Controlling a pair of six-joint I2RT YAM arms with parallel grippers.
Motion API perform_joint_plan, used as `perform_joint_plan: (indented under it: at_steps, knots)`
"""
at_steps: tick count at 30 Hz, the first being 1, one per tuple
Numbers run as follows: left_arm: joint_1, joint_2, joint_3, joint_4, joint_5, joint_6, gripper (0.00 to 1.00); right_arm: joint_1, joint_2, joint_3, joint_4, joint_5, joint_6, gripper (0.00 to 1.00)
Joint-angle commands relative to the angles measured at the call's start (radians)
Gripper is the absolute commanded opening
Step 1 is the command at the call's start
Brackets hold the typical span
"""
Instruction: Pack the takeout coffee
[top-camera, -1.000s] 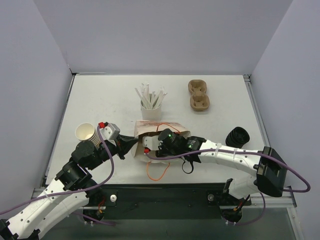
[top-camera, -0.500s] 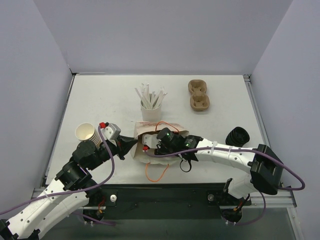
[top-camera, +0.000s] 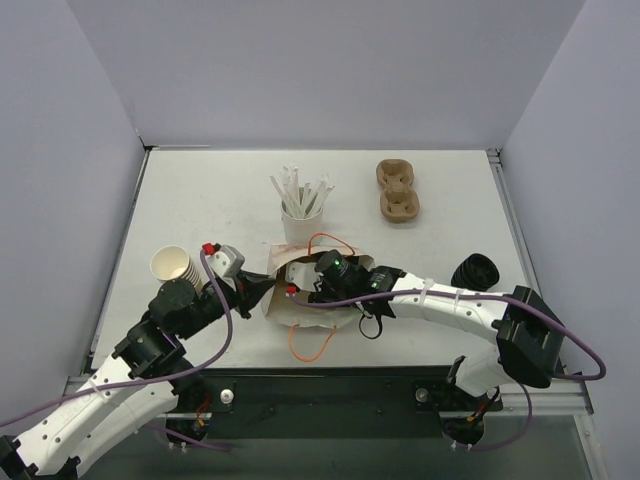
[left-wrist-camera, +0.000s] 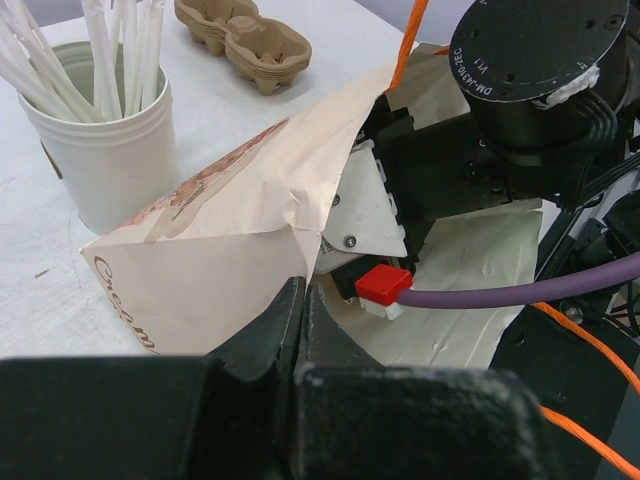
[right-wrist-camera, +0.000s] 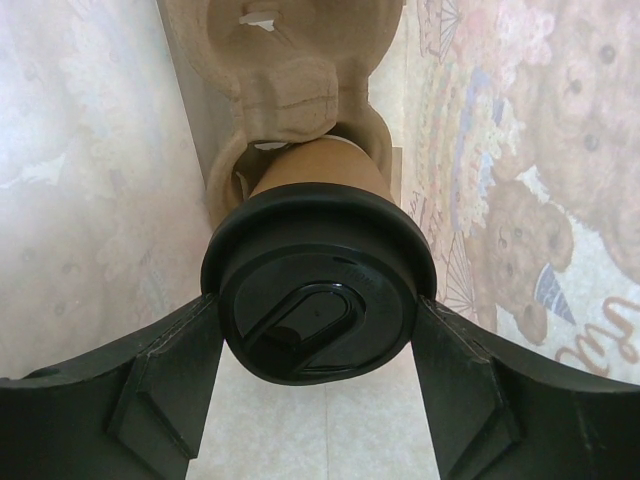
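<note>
The takeout coffee (right-wrist-camera: 318, 300), a brown paper cup with a black lid, lies inside the printed paper bag (top-camera: 292, 306). Its base sits against a moulded pulp carrier (right-wrist-camera: 290, 80) deep in the bag. My right gripper (right-wrist-camera: 318, 345) reaches into the bag's mouth and is opening around the lid, one finger on each side. From above only the right wrist (top-camera: 335, 268) shows and the cup is hidden. My left gripper (left-wrist-camera: 303, 300) is shut on the bag's left edge (left-wrist-camera: 230, 230) and holds the mouth open; it also shows in the top view (top-camera: 262, 290).
A white cup of straws (top-camera: 302, 215) stands just behind the bag. A second pulp carrier (top-camera: 398, 190) lies at the back right. A stack of black lids (top-camera: 475, 273) is at the right, a stack of lidless paper cups (top-camera: 175, 268) at the left. One orange bag handle trails forward, the other stands at the back.
My right gripper has moved slightly lower into the bag and opened a little around the coffee's lid. The bag has shifted slightly. The left gripper keeps its hold.
</note>
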Motion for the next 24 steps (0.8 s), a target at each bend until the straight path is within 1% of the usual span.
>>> perform_joint_plan:
  at_steps: [1,3,5,7,16,21,24]
  knots:
    - [0.003,0.013,0.038,0.020,-0.025,0.002,0.00,-0.017,0.031,0.007,-0.054,-0.034,0.032,0.73]
    - [0.003,0.016,0.041,0.020,-0.026,0.002,0.00,-0.017,0.026,0.016,-0.053,-0.028,0.030,0.75]
    - [0.003,0.021,0.043,0.018,-0.031,0.002,0.00,-0.020,0.021,0.025,-0.053,-0.025,0.027,0.82]
    - [0.003,0.022,0.044,0.020,-0.033,0.002,0.00,-0.022,0.011,0.041,-0.053,-0.012,0.023,0.86]
    - [0.003,0.041,0.069,-0.002,-0.060,-0.017,0.00,-0.027,-0.040,0.085,-0.053,0.027,0.030,0.88]
    - [0.003,0.058,0.096,-0.045,-0.069,-0.041,0.00,-0.028,-0.049,0.104,-0.074,0.044,0.055,0.87]
    - [0.003,0.067,0.124,-0.078,-0.074,-0.041,0.00,-0.027,-0.046,0.119,-0.085,0.057,0.070,0.84]
